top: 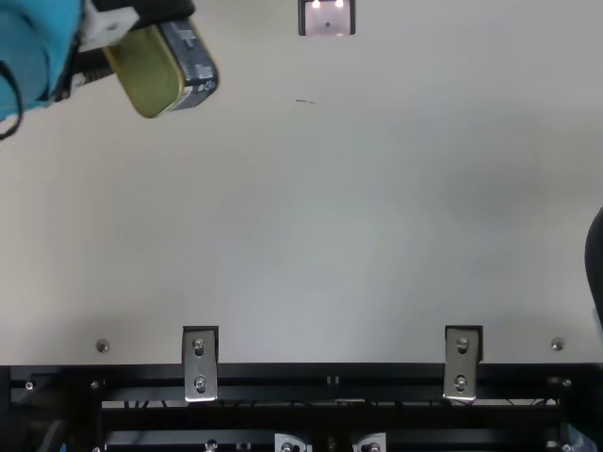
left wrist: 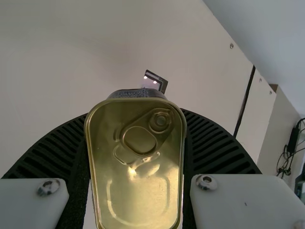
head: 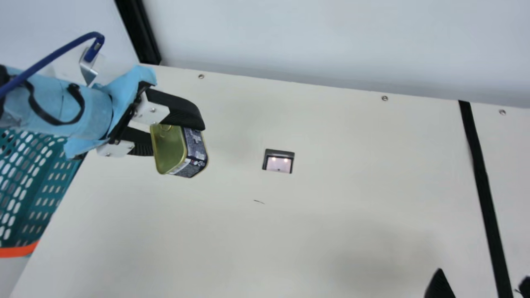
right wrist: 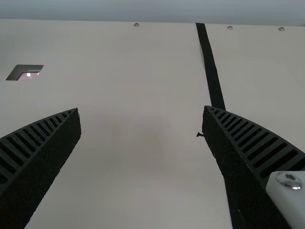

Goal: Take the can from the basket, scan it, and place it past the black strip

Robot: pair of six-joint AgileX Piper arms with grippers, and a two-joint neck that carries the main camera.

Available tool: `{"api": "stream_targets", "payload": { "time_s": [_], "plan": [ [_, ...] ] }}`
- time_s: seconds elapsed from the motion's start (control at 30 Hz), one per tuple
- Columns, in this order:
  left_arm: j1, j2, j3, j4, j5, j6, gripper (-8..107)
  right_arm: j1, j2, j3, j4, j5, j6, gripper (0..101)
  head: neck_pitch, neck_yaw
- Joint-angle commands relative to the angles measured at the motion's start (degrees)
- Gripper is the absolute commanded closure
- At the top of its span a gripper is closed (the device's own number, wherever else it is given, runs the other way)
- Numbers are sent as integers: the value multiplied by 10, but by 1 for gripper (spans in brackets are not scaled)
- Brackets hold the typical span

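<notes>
My left gripper (head: 178, 134) is shut on the can (head: 169, 151) above the table's left part, left of the scanner window (head: 279, 162). The can is tilted, its gold pull-tab lid facing the viewer and its dark printed side toward the scanner. In the left wrist view the can (left wrist: 138, 191) sits between the ribbed fingers of the left gripper (left wrist: 137, 112), hiding part of them. At the main view's lower right, my right gripper (head: 483, 279) is open beside the black strip (head: 482, 178); in the right wrist view nothing is between the fingers of this gripper (right wrist: 141, 109).
A teal basket (head: 43, 186) with an orange band stands at the far left, partly beneath the left arm. Bare cream table (head: 352, 198) lies between scanner and strip. Metal brackets (top: 200, 363) and a black rail (top: 330, 377) line the table edge in the top view.
</notes>
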Motion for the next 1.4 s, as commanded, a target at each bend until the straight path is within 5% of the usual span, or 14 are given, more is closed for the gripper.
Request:
{"api": "stream_targets", "payload": {
  "time_s": [0.0, 0.77, 1.37],
  "plan": [
    [-19, 2, -3, 14, -18, 4, 89, 0, 0, 0, 0, 0, 0, 0, -7, -5],
    [-226, 34, 30, 230, -317, -54, 89, 0, 0, 0, 0, 0, 0, 0, -7, -5],
    [-278, 111, 92, 253, -548, -79, 89, 0, 0, 0, 0, 0, 0, 0, -7, -5]
  ]
}}
